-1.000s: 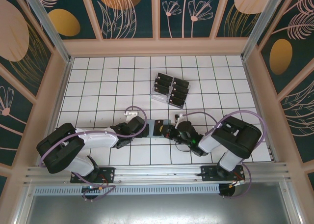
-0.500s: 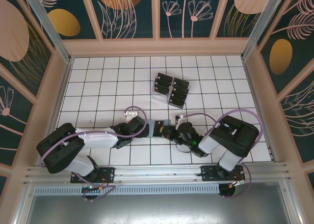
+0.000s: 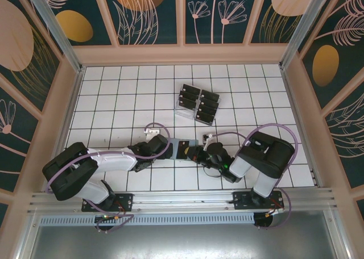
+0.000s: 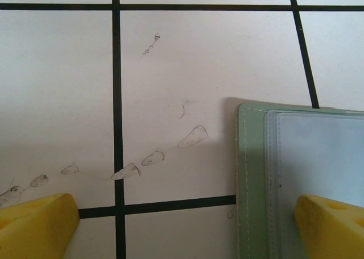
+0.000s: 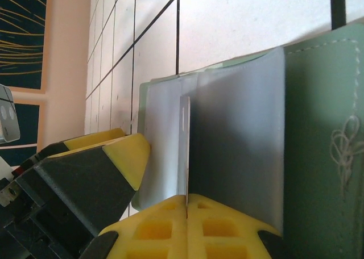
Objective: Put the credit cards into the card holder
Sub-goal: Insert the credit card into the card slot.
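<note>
The right gripper [image 5: 187, 205] has its jaws clenched on one black card [image 5: 185, 140]. The card is seen edge-on, as a thin line standing against the pale inner pocket [image 5: 239, 128] of the card holder [image 5: 318, 117]. The card holder lies open on the tiled table [image 4: 170, 71], between the two arms. The left gripper [image 4: 182, 228] has its jaws released and wide apart. One yellow fingertip [image 4: 330, 228] rests on the inner side of the holder and the other is over bare tile, so it pins the holder and does not grasp it.

The main risk seems to be that the leading edge of the card misses the mouth of the pocket and slides on top of it. The pictures do not show clearly whether the edge is already inside. The holder looks soft and is pinned at one place only, so a push from the card could make it wrinkle or turn under the fingertip. The card could also rotate between the pads if it meets resistance. The two grippers are very near each other, and a small sideways move may bring their fingers into contact. The other credit cards [image 3: 200, 103] sit in the clear rack [image 3: 181, 112], well apart on the far side.
</note>
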Motion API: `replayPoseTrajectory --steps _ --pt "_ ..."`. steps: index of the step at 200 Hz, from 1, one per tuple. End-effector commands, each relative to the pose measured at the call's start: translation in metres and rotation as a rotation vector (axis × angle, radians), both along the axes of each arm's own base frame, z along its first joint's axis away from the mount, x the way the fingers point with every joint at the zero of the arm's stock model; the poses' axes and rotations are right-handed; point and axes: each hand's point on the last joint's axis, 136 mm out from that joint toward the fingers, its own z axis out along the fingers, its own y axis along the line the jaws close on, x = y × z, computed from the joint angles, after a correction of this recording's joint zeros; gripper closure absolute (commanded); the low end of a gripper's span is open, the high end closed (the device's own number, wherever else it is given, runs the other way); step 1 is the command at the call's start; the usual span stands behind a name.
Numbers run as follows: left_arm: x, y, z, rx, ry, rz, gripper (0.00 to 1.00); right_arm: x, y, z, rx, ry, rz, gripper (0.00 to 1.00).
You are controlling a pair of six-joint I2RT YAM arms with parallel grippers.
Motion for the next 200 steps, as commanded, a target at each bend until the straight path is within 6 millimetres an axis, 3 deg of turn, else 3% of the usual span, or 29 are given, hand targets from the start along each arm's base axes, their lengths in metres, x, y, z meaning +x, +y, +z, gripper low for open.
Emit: replayPoseTrajectory --steps 1,200 --pt "-0.029 0.033 -0.036 0.125 0.136 0.016 0.01 -0.005 0.001 -0.005 0.011 0.022 0.016 1.0" --pt "-0.031 0.034 -0.037 0.118 0.139 0.017 0.01 0.009 0.006 -0.006 0.022 0.016 0.018 1.0"
